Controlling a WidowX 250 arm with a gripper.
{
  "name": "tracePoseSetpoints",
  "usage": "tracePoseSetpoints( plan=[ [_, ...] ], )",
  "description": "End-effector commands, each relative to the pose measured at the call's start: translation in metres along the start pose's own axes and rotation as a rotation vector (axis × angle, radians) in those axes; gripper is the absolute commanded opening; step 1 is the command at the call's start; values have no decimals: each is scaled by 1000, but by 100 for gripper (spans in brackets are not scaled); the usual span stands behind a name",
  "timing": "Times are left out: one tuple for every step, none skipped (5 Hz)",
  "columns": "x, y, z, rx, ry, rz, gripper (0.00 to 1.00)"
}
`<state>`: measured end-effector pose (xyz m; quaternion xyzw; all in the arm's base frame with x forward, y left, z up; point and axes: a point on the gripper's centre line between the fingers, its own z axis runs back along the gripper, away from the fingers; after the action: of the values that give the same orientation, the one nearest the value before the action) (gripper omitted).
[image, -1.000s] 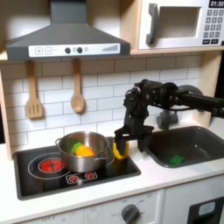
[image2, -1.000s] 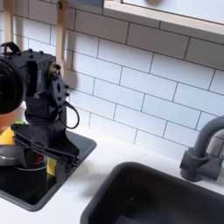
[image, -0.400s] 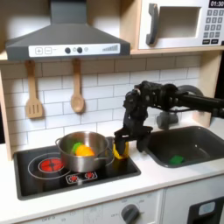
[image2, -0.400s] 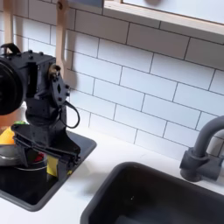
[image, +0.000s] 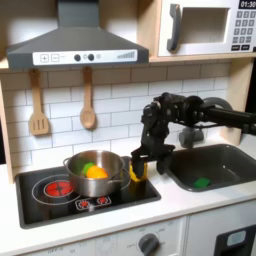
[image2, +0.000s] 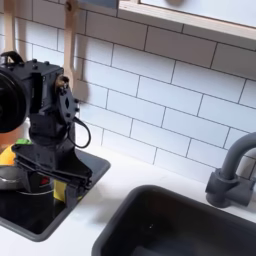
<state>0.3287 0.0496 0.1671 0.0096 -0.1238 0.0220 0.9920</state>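
My gripper (image: 137, 168) points down at the right edge of the black stovetop (image: 60, 200), right beside a steel pot (image: 96, 172). The pot holds an orange-yellow piece (image: 96, 171) and a green one (image: 86, 166). A small yellow thing (image: 139, 170) shows at my fingertips, and I cannot tell whether the fingers are shut on it. In the second exterior view the gripper (image2: 42, 180) hangs low over the stovetop's (image2: 62, 205) near corner, with a yellow bit (image2: 57, 190) at its right side and the pot's rim (image2: 10, 178) at its left.
A dark sink (image: 215, 165) with a green item (image: 203, 183) in it lies to the first exterior view's right, behind it a dark faucet (image2: 232, 170). A wooden spatula (image: 38, 108) and spoon (image: 89, 105) hang on the tiled wall. White counter (image2: 115, 195) lies between stove and sink.
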Motion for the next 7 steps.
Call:
tracePoseSetpoints(
  plan=[
    [6, 4, 4, 20, -45, -4, 100],
    [5, 0, 0, 1, -32, 0, 100],
    [5, 0, 0, 1, -34, 0, 100],
    [5, 0, 0, 1, -34, 0, 100],
    [5, 0, 0, 3, -34, -1, 100],
    [5, 0, 0, 3, -34, -1, 100],
    [5, 1, 0, 2, -34, 1, 100]
  ],
)
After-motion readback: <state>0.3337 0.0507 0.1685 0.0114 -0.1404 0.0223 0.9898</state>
